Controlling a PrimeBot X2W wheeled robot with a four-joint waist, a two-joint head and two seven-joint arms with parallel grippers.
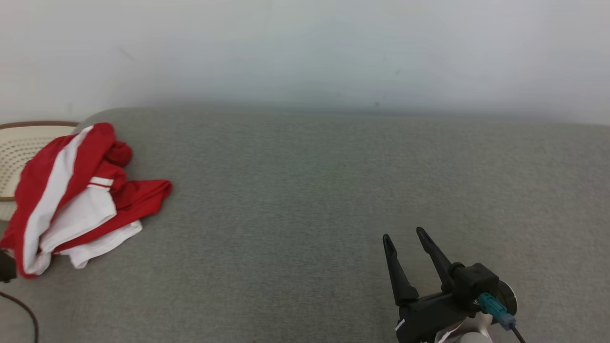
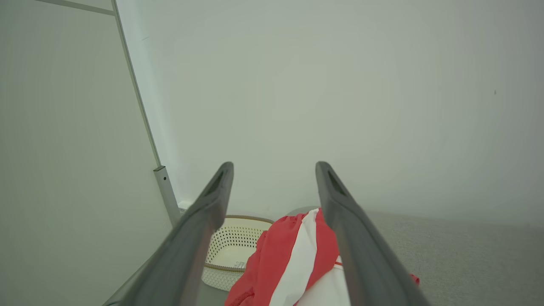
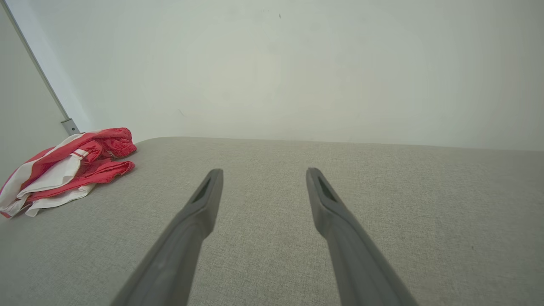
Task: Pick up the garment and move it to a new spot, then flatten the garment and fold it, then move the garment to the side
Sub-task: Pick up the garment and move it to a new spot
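1. The garment (image 1: 76, 200), a red and white piece, lay crumpled in a loose heap at the table's (image 1: 333, 190) left edge, near its far left corner. Part of it seemed to lap over that edge toward a pale perforated basket (image 1: 19, 143) just beyond it.
2. The left tool (image 2: 274, 168) hung over the near side of the heap with its fingers spread wide and nothing between them. In the left wrist view the cloth showed low between the fingers, and we saw no contact with it.
3. The right tool (image 1: 403, 233) was over the table close to the near edge, right of the middle. Its fingers were also spread and empty, and it was well apart from the garment.
4. We judged that the first step, picking the garment up, was in hand but no grasp had been made. Moving, flattening, folding and setting aside were all yet to do.
5. The next move, as we read it, called for the left tool to come down onto a raised fold and pinch several layers, not one loose hem. It would then lift high enough for the overhanging part to clear the basket's rim, and carry the garment toward the bare middle of the table.
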